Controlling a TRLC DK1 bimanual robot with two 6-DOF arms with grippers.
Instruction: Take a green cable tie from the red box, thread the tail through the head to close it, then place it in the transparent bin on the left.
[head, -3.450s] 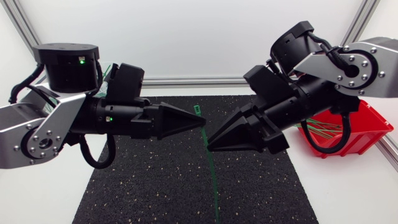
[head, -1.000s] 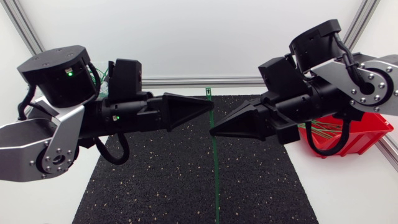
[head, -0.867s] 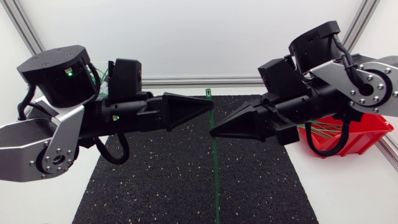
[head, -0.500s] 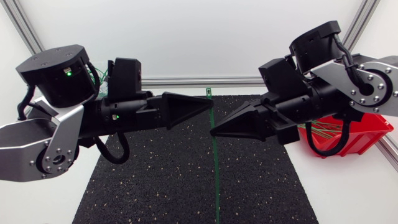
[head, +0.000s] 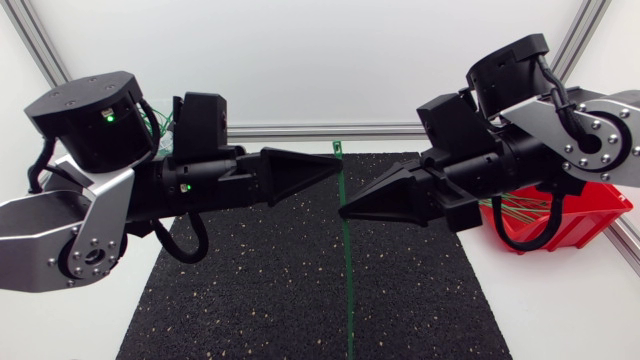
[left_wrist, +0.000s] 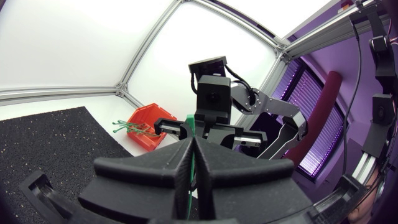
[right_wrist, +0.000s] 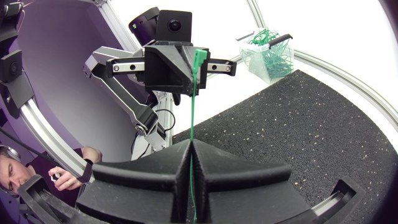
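Head view: green cable tie, upright over the counter's centre; left gripper clenched just below its head, right gripper clenched lower on the strap, likely steadying it for threading

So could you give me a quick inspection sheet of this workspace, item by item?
Surface: black speckled rubber mat on a white table.
Job's things: straight green cable tie, not yet looped; red plastic box holding more ties, beside the right arm; transparent bin holding green ties.
Clutter: nothing seen.
Grippers: left gripper shut on the tie just below its head; right gripper shut on it lower down.
Cables: one black cable loop under the left arm, another under the right arm.
Surroundings: nothing seen reaching over the table.
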